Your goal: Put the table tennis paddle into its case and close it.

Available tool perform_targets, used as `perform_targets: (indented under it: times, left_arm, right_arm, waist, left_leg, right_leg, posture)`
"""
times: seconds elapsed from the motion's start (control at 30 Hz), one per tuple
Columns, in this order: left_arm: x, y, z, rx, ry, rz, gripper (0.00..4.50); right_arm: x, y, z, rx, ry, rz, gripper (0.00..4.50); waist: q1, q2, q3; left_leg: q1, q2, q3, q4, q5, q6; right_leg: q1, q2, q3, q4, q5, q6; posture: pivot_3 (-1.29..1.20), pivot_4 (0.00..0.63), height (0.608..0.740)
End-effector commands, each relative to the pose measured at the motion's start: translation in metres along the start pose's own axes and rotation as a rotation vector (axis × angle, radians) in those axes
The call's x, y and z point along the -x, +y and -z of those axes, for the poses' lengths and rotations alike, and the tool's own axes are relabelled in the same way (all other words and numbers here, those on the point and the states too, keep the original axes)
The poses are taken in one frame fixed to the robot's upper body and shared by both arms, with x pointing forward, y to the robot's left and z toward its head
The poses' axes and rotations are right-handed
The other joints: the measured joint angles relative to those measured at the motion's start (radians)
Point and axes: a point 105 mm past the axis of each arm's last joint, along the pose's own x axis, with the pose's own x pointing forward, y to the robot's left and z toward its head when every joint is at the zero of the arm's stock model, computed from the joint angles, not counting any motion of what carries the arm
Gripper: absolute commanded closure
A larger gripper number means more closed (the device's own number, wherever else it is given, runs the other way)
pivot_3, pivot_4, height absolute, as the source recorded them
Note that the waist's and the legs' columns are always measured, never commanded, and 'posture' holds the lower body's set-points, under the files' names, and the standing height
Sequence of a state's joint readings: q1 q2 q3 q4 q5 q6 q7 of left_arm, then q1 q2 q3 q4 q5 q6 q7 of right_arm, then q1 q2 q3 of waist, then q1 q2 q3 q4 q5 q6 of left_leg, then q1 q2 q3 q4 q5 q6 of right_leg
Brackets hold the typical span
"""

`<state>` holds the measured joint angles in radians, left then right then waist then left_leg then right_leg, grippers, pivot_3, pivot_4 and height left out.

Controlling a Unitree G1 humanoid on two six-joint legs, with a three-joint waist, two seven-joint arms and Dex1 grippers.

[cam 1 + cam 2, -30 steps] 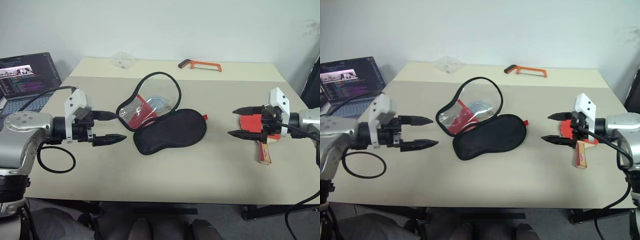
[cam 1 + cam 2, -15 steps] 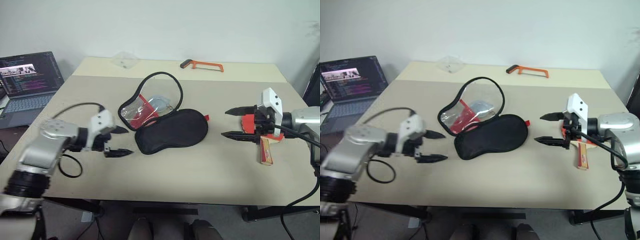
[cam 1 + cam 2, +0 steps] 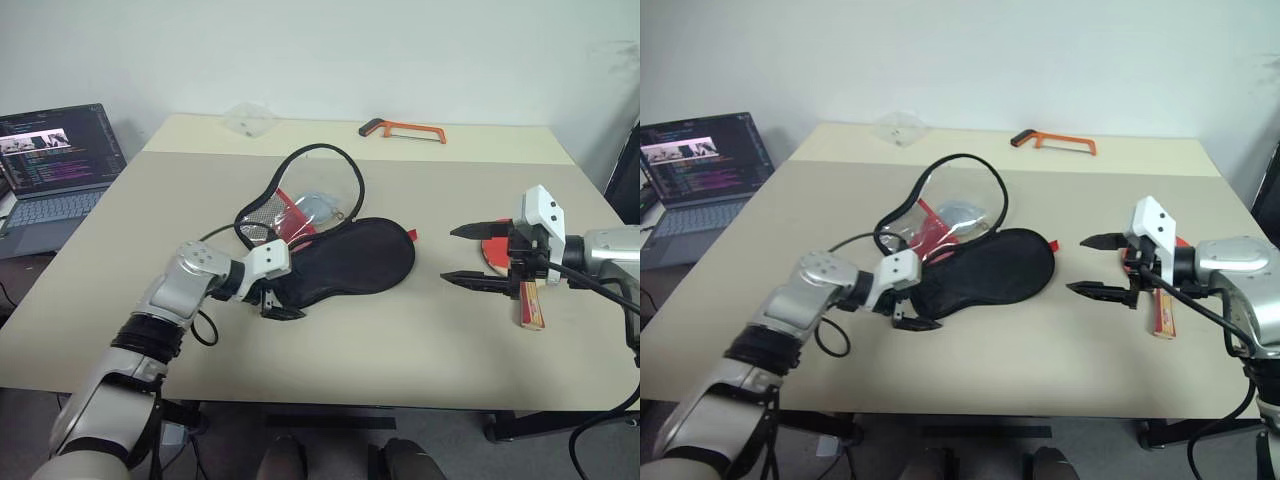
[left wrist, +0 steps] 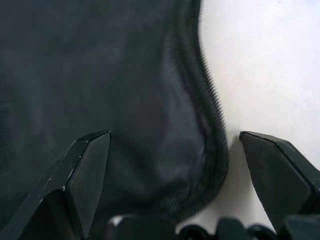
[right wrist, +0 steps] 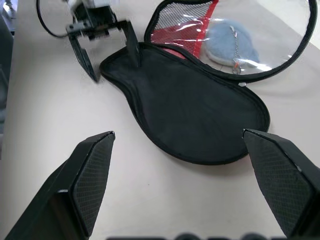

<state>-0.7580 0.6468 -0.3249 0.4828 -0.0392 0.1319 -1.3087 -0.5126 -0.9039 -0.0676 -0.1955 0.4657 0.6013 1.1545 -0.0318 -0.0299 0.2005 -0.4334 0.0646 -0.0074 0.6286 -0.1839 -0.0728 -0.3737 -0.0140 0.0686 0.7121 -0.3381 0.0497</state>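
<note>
The case [image 3: 350, 265] lies in the middle of the table with its black face up. Its zipped flap [image 3: 300, 205] stands open behind it, showing mesh, clear plastic and red lining. My left gripper [image 3: 283, 303] is open and low at the case's narrow end, and its fingers [image 4: 85, 165] straddle the black edging [image 4: 212, 125]. The table tennis paddle [image 3: 493, 249] lies at the right, red face up, with its wooden handle [image 3: 528, 305] pointing toward me. My right gripper [image 3: 448, 254] hovers open just left of the paddle, empty, and points at the case [image 5: 190, 110].
A light-blue plush toy [image 5: 230, 42] sits inside the open flap's pocket. An orange hacksaw [image 3: 402, 129] and a clear plastic bag [image 3: 247, 118] lie at the table's far edge. An open laptop [image 3: 60, 150] stands off the table's left side.
My left gripper has dropped and swung right, from open air left of the case down to its narrow end. The right gripper stays open about where it was.
</note>
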Motion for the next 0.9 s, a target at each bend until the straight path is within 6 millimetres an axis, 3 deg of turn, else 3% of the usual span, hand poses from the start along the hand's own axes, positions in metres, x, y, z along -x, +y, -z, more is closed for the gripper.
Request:
perform_targets:
  times: [0.03, 0.1, 0.3, 0.53, 0.7, 0.9]
  left_arm:
    - [-0.016, 0.000, 0.001, -0.020, 0.026, 0.033, 0.00]
    - [-0.024, 0.000, 0.005, -0.010, 0.058, 0.036, 0.00]
    - [-0.042, 0.002, -0.003, 0.056, 0.037, 0.000, 1.90]
    - [-0.073, -0.010, -0.065, 0.247, -0.141, -0.018, 4.36]
    - [-0.109, -0.016, -0.123, 0.378, -0.252, -0.083, 4.46]
    - [-0.132, 0.006, -0.140, 0.494, -0.272, -0.290, 4.46]
  right_arm:
    - [0.013, -0.002, -0.012, 0.038, -0.015, 0.039, 0.02]
    - [0.015, -0.001, -0.013, 0.038, -0.011, 0.044, 0.02]
    - [0.018, 0.001, -0.013, 0.033, -0.003, 0.062, 0.00]
    - [0.020, 0.003, -0.011, 0.026, 0.006, 0.075, 0.00]
    - [0.020, 0.002, -0.013, 0.034, 0.016, 0.075, 0.00]
    - [0.021, 0.001, -0.013, 0.043, 0.031, 0.071, 0.00]
  waist:
    - [0.005, 0.000, 0.000]
    - [0.011, 0.001, 0.000]
    - [0.020, 0.005, -0.003]
    - [0.025, 0.005, -0.003]
    - [0.024, 0.004, -0.003]
    - [0.007, 0.004, -0.003]
  left_leg:
    - [0.000, 0.000, 0.000, 0.000, 0.000, 0.000]
    - [0.000, -0.001, -0.001, 0.001, 0.000, 0.000]
    - [0.001, -0.005, -0.001, 0.002, 0.005, 0.007]
    - [0.000, -0.006, 0.000, 0.002, 0.015, 0.016]
    - [-0.005, -0.005, 0.000, 0.001, 0.015, 0.017]
    - [-0.011, -0.006, -0.002, -0.001, 0.015, 0.017]
  right_leg:
    - [0.001, 0.000, 0.000, 0.000, 0.000, 0.000]
    - [0.002, -0.001, -0.001, 0.000, 0.000, 0.001]
    - [0.005, -0.004, -0.001, -0.001, 0.002, 0.008]
    - [0.006, -0.005, 0.001, -0.006, 0.012, 0.014]
    - [0.005, -0.004, 0.001, -0.015, 0.015, 0.016]
    - [-0.001, -0.003, 0.001, -0.017, 0.018, 0.012]
  posture:
    - [0.00, 0.150, 0.740]
    - [0.00, 0.150, 0.740]
    - [0.00, 0.150, 0.740]
    - [0.00, 0.150, 0.740]
    - [0.00, 0.150, 0.740]
    - [0.00, 0.150, 0.740]
